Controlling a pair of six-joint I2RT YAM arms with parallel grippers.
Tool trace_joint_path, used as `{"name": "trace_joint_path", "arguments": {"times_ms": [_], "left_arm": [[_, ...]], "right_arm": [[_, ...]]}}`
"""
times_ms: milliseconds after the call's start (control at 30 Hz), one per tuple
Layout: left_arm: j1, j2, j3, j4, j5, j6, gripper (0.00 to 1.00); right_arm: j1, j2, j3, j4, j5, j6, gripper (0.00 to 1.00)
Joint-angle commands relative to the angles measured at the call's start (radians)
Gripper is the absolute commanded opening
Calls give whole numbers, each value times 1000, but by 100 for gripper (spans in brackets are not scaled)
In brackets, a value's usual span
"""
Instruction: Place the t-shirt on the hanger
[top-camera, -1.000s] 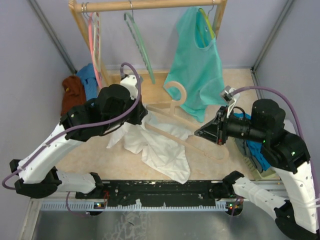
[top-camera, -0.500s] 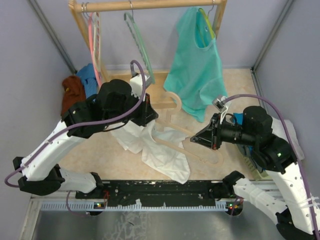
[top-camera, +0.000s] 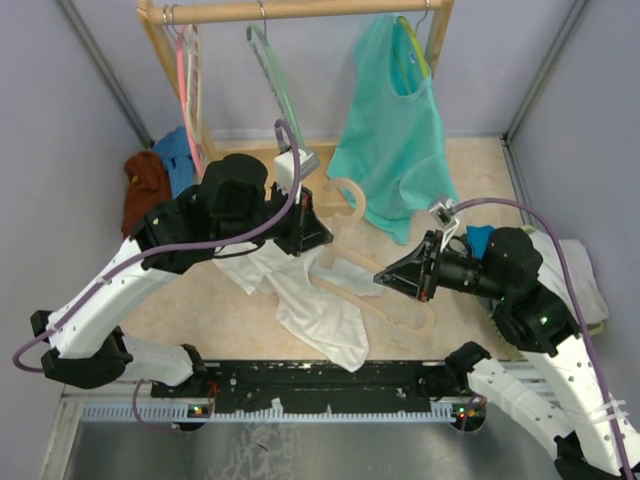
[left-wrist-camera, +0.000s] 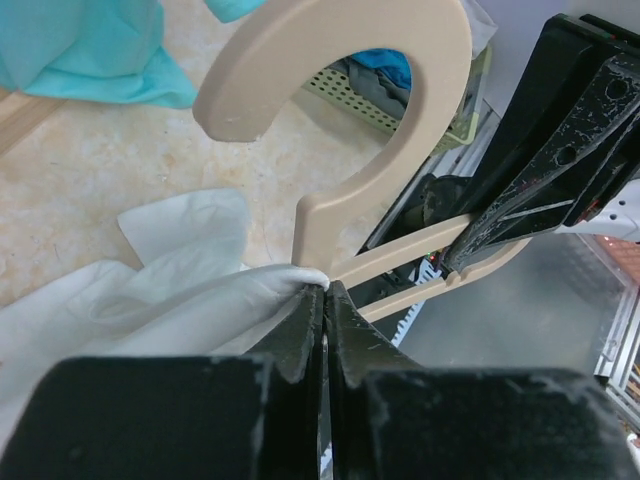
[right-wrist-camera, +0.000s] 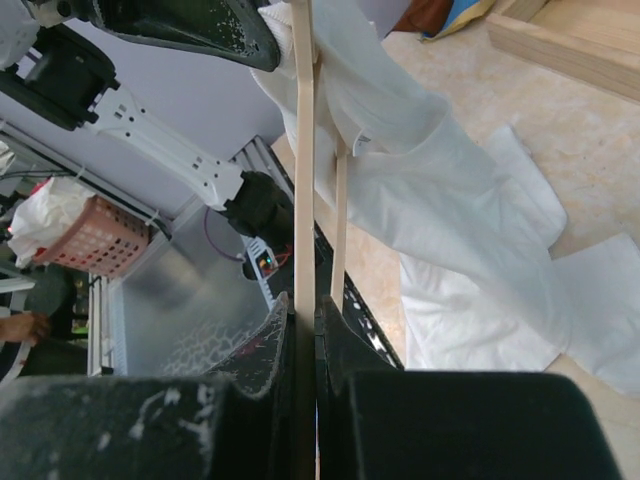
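Observation:
The white t-shirt (top-camera: 320, 310) hangs wrinkled from my left gripper (top-camera: 322, 237), with its lower part lying on the floor. The left gripper is shut on a fold of it (left-wrist-camera: 150, 300), right below the hook of the beige hanger (left-wrist-camera: 430, 110). My right gripper (top-camera: 380, 280) is shut on one arm of the hanger (top-camera: 361, 200) and holds it tilted above the floor. In the right wrist view the hanger's arm (right-wrist-camera: 303, 150) runs up from the shut jaws into the t-shirt (right-wrist-camera: 450, 200), and part of the shirt is draped round it.
A wooden rack (top-camera: 300, 10) at the back carries pink hangers (top-camera: 185, 90), a thin green hanger (top-camera: 275, 90) and a teal top (top-camera: 395, 150). Rust-brown (top-camera: 145, 190) and blue (top-camera: 180, 160) garments lie at the back left. A green basket (left-wrist-camera: 370, 100) and a white cloth (top-camera: 585, 280) are on the right.
My left gripper has moved right with the t-shirt, up to the hanger's hook. My right gripper has moved left and a little down with the hanger. The shirt has bunched closer to the hanger.

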Motion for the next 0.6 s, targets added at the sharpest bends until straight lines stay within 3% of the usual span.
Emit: {"name": "trace_joint_path", "arguments": {"times_ms": [0,133,333,567], "left_arm": [[-7,-10,17,57,8,8,8],[-7,-19,5,51,-36,16,25],[-7,-34,24,97,-47,27,36],[-7,-60,92,119,-70,61,41]], "right_arm": [[5,-58,-26,246,-51,81,0],[4,-119,-84,312,-64,121,0],[4,-245,-148,367,-42,161,0],[4,-344,-210,445,0,206,0]]}}
